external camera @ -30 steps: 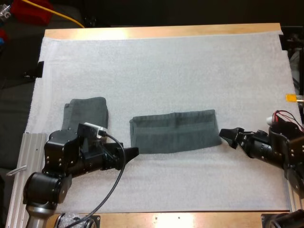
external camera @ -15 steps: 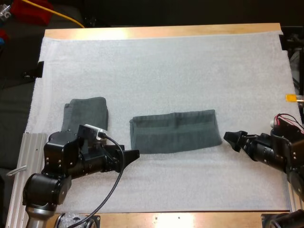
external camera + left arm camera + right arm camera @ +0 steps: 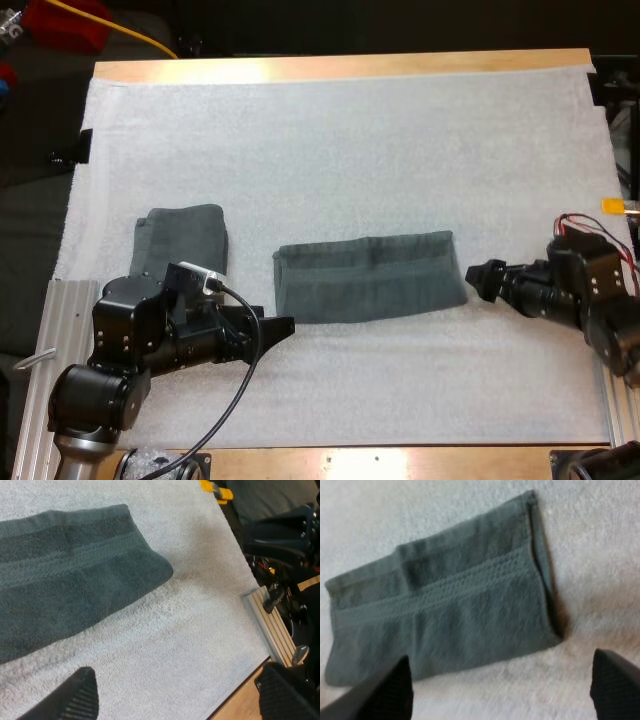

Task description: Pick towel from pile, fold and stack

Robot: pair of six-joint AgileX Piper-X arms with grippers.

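A dark grey-green towel point(image 3: 368, 277) lies folded into a long strip at the middle of the mat. The left wrist view shows its rounded end point(image 3: 70, 575), and the right wrist view shows its woven band point(image 3: 460, 605). A smaller folded towel point(image 3: 182, 238) rests to the left, partly hidden behind my left arm. My left gripper point(image 3: 282, 326) is open high above the mat just in front of the strip's left end, its fingers point(image 3: 75, 697) wide apart. My right gripper point(image 3: 478, 278) is open just off the strip's right end, its fingers point(image 3: 382, 690) clear of the cloth.
An aluminium rail point(image 3: 50, 340) runs along the mat's left side, and another rail point(image 3: 272, 630) lies by the right arm's base. The wooden table edge point(image 3: 400, 462) borders the mat at the front. Bare mat stretches behind the towels.
My right gripper drew back a little from the strip's right end, then shifted toward the far side, level with that end. The left arm has barely moved. The towels lie as before.
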